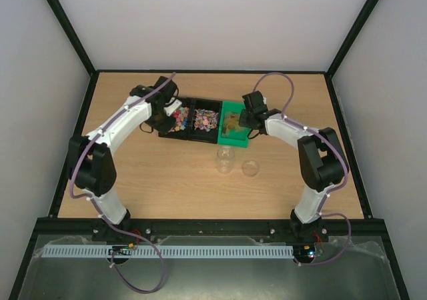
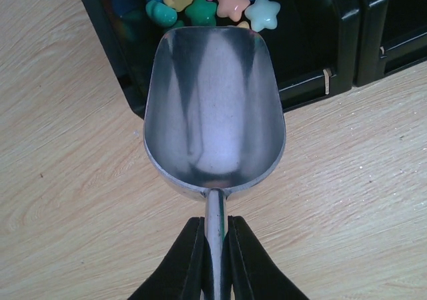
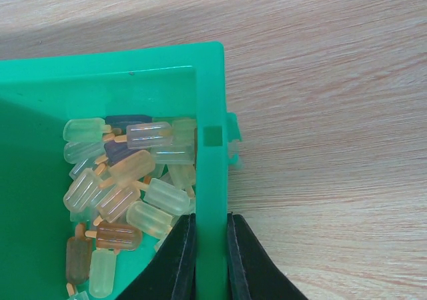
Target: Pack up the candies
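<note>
Two black bins hold small mixed-colour candies [image 1: 178,119], and a green bin [image 1: 233,140] holds pale ice-lolly-shaped candies [image 3: 127,180]. My left gripper [image 2: 215,227] is shut on the handle of a metal scoop [image 2: 213,107]. The scoop is empty and its front lip sits at the edge of the left black bin [image 2: 313,80], next to star-shaped candies [image 2: 200,0]. My right gripper [image 3: 211,223] is shut on the right wall of the green bin [image 3: 211,147]. In the top view the left gripper [image 1: 163,110] is at the left black bin and the right gripper [image 1: 248,117] at the green bin.
A clear jar [image 1: 226,160] lies on the table in front of the bins, with a clear round lid [image 1: 250,169] to its right. The bins stand in a row at the middle back of the wooden table [image 1: 160,180].
</note>
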Available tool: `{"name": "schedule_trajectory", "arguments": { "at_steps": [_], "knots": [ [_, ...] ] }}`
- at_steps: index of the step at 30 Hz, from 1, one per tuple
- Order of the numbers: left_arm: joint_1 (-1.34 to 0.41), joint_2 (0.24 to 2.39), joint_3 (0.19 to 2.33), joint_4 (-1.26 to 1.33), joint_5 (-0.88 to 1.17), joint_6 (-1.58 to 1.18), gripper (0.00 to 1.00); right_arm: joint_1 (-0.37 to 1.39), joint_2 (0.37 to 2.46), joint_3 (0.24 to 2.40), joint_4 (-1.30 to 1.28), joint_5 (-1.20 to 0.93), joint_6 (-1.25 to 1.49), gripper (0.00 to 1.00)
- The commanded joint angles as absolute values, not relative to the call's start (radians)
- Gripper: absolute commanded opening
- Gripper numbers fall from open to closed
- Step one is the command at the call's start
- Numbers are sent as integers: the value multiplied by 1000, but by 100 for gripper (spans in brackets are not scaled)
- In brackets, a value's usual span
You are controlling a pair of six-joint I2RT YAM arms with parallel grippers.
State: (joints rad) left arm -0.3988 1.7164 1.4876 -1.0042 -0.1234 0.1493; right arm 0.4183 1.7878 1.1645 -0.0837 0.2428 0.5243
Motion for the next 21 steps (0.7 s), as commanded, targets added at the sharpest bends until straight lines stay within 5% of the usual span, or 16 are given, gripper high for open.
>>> {"name": "schedule_trajectory", "arguments": {
  "at_steps": [1,13,21],
  "knots": [
    [-428,1773,1555,-1073,-187,154,2,417,1735,1151,-50,258,534,1],
    [-438,1917,1585,-1028,-196,127,2,417,1727,1131,-37,228,528,1],
    [-408,1842,1352,-696,-130,107,2,417,1731,1127,-31,206,507,1]
  ]
}}
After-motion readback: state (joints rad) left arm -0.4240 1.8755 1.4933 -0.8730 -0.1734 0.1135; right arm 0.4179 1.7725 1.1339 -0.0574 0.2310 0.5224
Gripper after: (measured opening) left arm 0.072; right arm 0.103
